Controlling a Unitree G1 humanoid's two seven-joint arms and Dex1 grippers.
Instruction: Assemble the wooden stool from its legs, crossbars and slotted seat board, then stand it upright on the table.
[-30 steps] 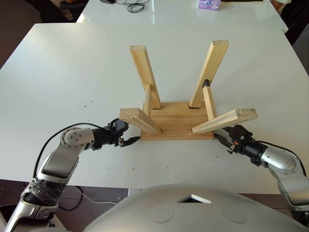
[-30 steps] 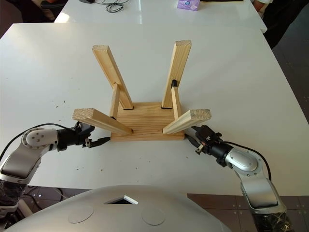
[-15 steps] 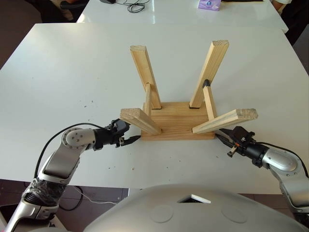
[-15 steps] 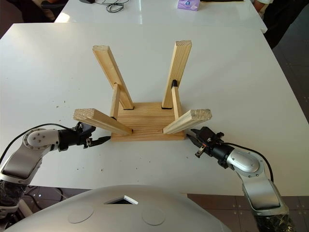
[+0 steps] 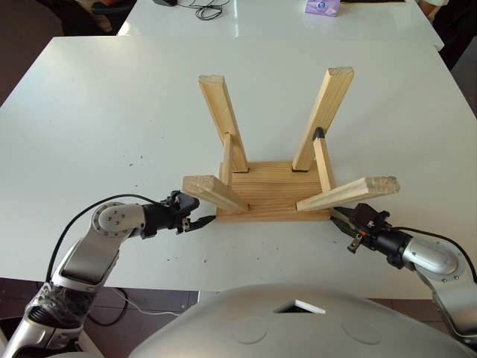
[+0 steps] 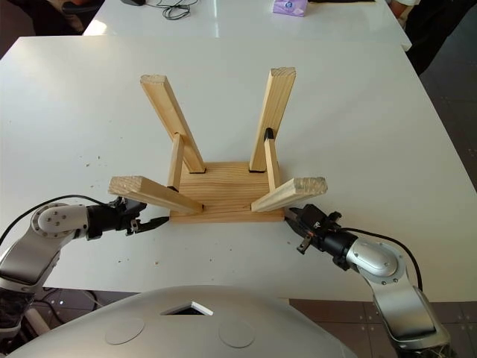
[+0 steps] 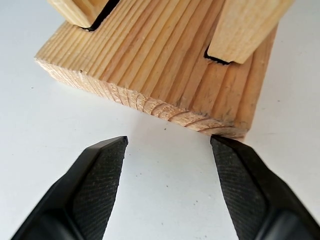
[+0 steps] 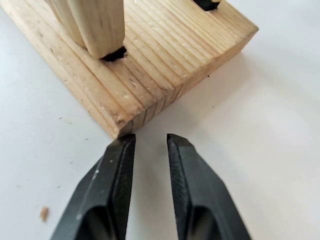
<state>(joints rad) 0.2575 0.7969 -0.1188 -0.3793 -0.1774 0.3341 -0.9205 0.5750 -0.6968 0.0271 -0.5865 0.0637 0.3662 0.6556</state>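
The stool (image 5: pixel 272 190) is lying upside down on the bench (image 5: pixel 112 112), just ahead of both tools. Its seat board (image 5: pixel 272 203) is lying flat and its four legs (image 5: pixel 221 119) are pointing up.

The left tool (image 7: pixel 169 150) is spread wide and gripping nothing. One of its fingers (image 7: pixel 235 170) is sitting right at a corner of the board. The right tool (image 8: pixel 150 140) is also gripping nothing. Its fingers are only a little apart, with their tips just in front of the other near corner.

We think these things could go wrong:
- The right tool's gap is looking too thin for the board, so it may bump the wood and push the stool away.
- The board is lying flat, so fingers may slip off its edge.
- The legs are only sitting in slots, so a leg or crossbar (image 5: pixel 323 160) may pop out if we are tipping the stool fast or lifting one side first.

Compared with a second ago, the stool is sitting a tiny bit closer to us. Both tools have pulled back a little too.
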